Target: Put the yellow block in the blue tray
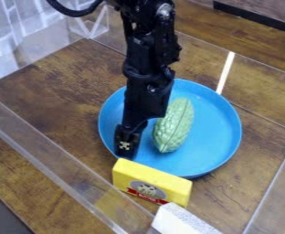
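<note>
No readable text in this view.

The yellow block (153,182) carries a red-and-white label on its long side facing the camera, but the label is too small and blurred to read any word or number. The gripper (128,140) shows a small black-and-white pattern at its lower end, which is also too small to tell as a sign or a letter.

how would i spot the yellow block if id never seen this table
Find the big round blue plastic tray on the wooden table. Just outside its near rim lies a small bright yellow rectangular block with a red-and-white picture label. The bumpy green lump sits inside the tray; the whitish block is nearer still.
</note>
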